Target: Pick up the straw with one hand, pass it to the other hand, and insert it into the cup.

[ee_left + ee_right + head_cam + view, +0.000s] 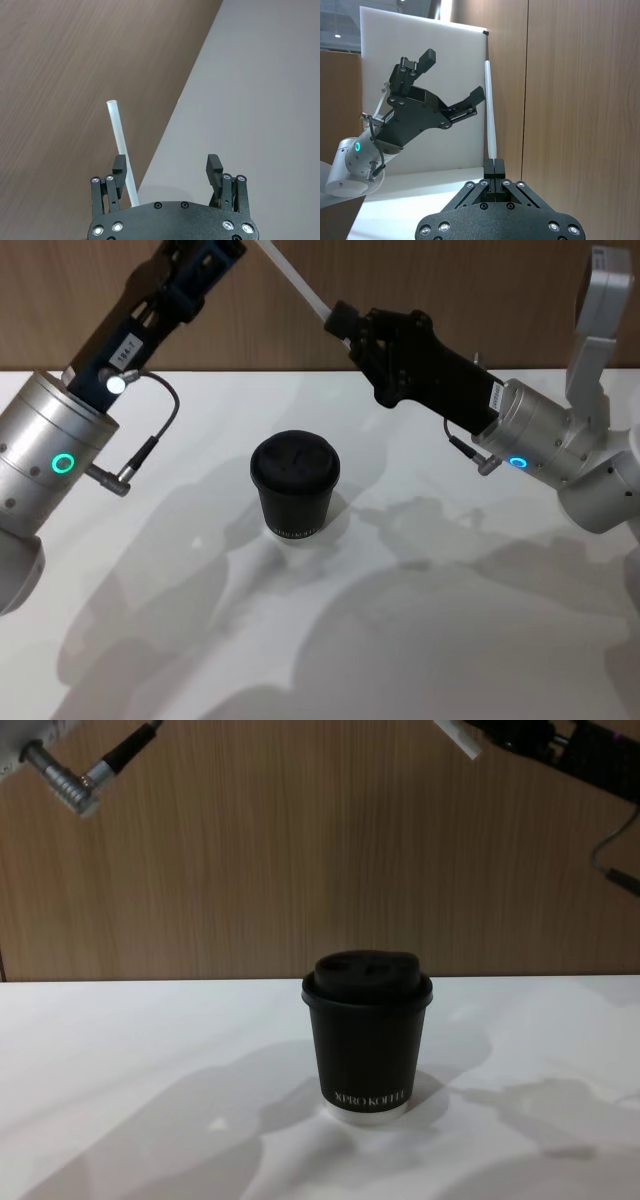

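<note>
Straw [295, 278] clamped in right tool [494, 167], spread left tool [166, 165] beside.

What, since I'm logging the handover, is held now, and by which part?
The straw, gripped near one end by the shut right claw; the left claw is open.

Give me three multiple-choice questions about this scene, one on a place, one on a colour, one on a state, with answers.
1. Where is the cup?
A. Held in the air.
B. Upright on the table.
C. Lying on its side.
2. What colour is the straw?
A. White.
B. Red.
C. Green.
3. What holds the straw?
A. Nothing, it lies flat.
B. The cup's lid.
C. The right gripper, fingers shut on it.
Answers: 1 B, it stands on the table; 2 A, it is plainly white; 3 C, its fingers pinch the straw's end, while the left gripper is open.
</note>
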You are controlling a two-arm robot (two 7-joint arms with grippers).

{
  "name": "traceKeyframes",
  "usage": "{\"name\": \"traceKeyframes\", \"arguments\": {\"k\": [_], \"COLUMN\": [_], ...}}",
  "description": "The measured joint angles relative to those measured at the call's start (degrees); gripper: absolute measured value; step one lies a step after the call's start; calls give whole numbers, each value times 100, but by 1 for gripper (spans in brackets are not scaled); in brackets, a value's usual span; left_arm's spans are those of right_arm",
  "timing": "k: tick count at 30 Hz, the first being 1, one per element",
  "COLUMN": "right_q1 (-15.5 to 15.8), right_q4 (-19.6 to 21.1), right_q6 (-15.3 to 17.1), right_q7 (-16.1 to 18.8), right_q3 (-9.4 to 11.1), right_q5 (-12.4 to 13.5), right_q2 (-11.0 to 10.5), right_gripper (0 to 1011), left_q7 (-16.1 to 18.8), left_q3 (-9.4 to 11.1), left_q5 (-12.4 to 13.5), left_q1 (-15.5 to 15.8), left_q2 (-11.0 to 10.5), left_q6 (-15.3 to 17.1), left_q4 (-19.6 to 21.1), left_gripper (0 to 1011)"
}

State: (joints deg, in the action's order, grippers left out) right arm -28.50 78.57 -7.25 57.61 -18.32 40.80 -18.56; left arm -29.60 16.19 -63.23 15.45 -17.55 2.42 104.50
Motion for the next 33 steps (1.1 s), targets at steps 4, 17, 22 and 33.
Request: {"name": "traceKeyframes", "arguments": {"k": [4, 17, 22, 33], "right_q1": [0, 0, 0, 0], "right_q4": [0, 0, 0, 0], "right_q6": [0, 0, 0, 0], "right_q7": [0, 0, 0, 0], "right_q3": [0, 0, 0, 0], "right_q5": [0, 0, 0, 0], "right_q2": [0, 0, 0, 0], "right_gripper": [6, 6, 6, 6], "left_q7": [50, 173, 233, 299], "left_q3": [-6, 98, 158, 283], "left_q5": [-37, -116, -130, -162], "left_q1": [7, 128, 215, 409], "left_q2": [-2, -47, -52, -46], "left_q6": [0, 99, 171, 231], "left_q4": [-16, -200, -322, -621], "left_gripper": [1001, 1002, 1002, 1002]}}
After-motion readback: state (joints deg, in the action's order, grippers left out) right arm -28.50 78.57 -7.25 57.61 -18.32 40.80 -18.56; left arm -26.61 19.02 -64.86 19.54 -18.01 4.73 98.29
